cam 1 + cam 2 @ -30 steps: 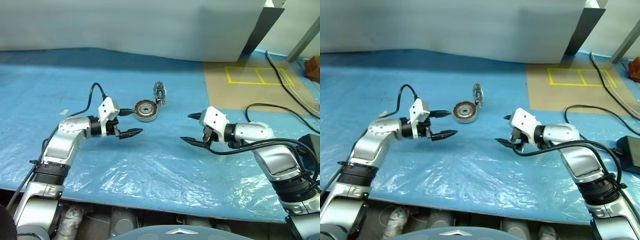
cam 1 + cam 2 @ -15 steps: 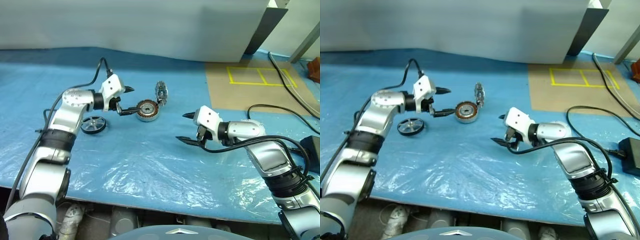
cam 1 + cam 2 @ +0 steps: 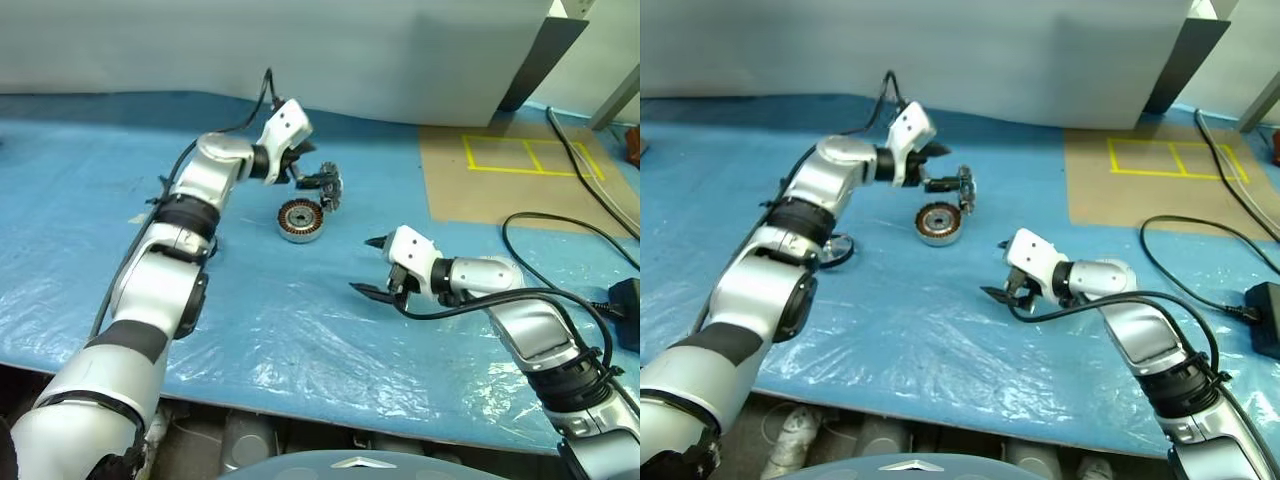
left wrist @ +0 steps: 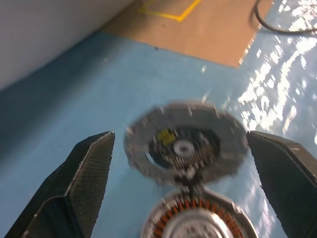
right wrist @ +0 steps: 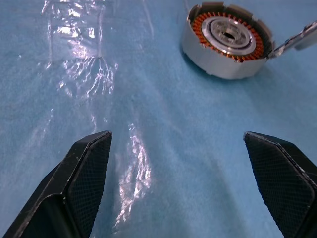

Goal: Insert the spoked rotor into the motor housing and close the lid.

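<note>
Head views: your left hand [image 3: 318, 172] is open and empty, reaching over the blue-covered table [image 3: 300, 330], fingertips right at the lid [image 3: 329, 187]. The lid stands upright, hinged on the far rim of the motor housing [image 3: 300, 220], which lies flat with its windings up. The spoked rotor [image 3: 836, 248] lies flat on the table, partly hidden behind your left arm, apart from the housing. Your right hand [image 3: 372, 266] is open, empty, low over the table, near the housing.

Left wrist view: the wide-spread fingers [image 4: 79, 181] flank the lid [image 4: 187, 144], housing just below it, no contact visible.

Right wrist view: fingers [image 5: 81, 176] spread, nothing between them, housing [image 5: 227, 40] well ahead.
</note>
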